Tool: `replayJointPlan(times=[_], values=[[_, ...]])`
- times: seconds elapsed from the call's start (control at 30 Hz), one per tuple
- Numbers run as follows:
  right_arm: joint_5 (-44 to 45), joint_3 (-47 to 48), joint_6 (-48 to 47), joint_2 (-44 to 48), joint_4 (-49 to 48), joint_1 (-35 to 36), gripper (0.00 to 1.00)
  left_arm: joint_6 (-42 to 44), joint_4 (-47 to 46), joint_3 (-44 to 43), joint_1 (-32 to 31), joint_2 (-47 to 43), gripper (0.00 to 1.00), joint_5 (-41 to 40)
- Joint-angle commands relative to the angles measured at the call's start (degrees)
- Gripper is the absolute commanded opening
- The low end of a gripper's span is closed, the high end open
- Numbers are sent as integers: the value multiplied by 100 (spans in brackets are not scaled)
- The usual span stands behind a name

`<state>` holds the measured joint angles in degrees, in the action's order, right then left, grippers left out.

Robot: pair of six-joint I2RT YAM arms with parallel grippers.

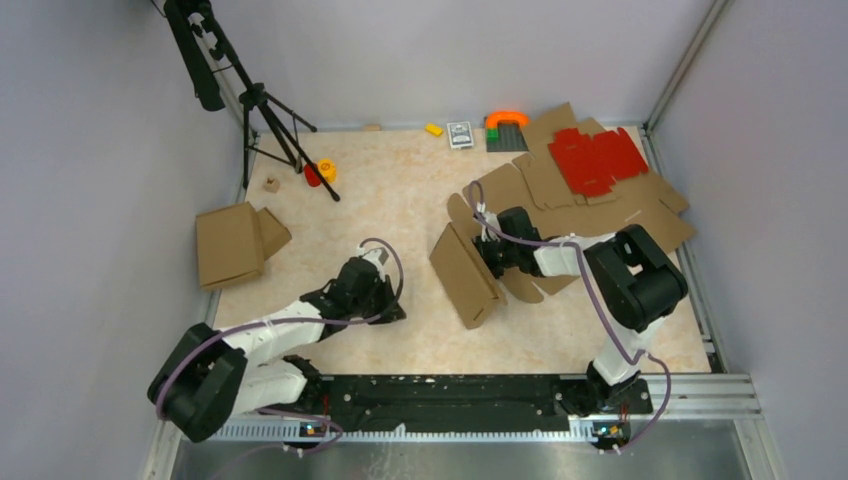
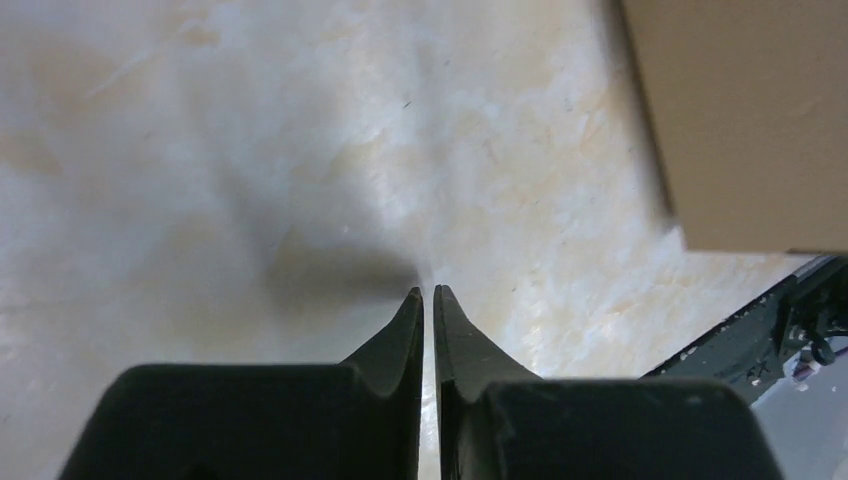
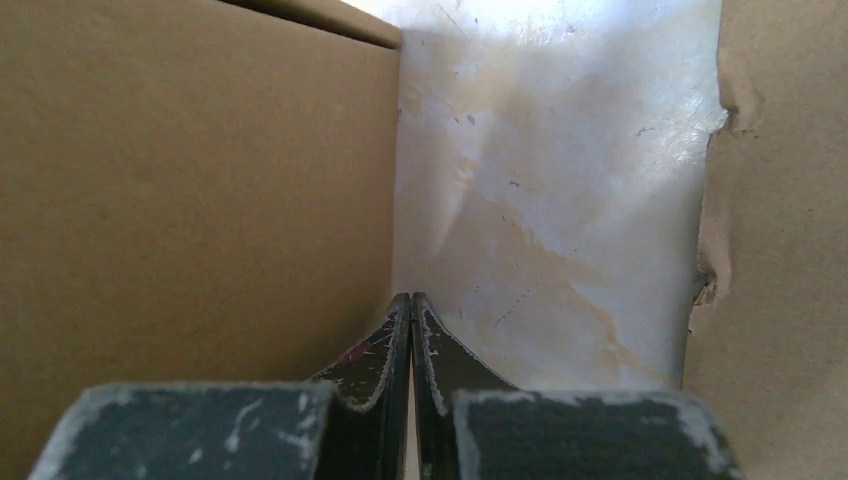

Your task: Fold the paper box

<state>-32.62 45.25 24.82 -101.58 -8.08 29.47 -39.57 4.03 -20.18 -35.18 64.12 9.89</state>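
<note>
The brown paper box lies right of centre on the marbled desk, with one panel raised. The right tool is clenched on nothing, its tips just beside that panel. The left tool, also clenched and empty, sits apart to the box's left.

A black tripod is standing at the far left corner of the beige marbled tabletop. By its feet a small yellow ring is sitting against something red, perhaps a roll, with a tiny tan cube lying near. A folded brown cardboard carton is resting at the left edge. Along the far edge a yellow block, a small patterned card box and an orange arch on a dark grey plate are lining up. A bright red die-cut sheet is lying on flat brown cardboard blanks.
</note>
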Motion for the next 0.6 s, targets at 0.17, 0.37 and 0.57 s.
replayJointPlan(times=[0.17,0.37,0.57], values=[[293,-17,-319,262,306,73,2,169,-1465,-866,-24,848,4,845],[418,162,-427,301,507,196,2,290,-1614,-1296,-332,1328,3,1041],[423,699,-758,99,868,517,3,225,-1334,-1283,-588,1415,3,631]])
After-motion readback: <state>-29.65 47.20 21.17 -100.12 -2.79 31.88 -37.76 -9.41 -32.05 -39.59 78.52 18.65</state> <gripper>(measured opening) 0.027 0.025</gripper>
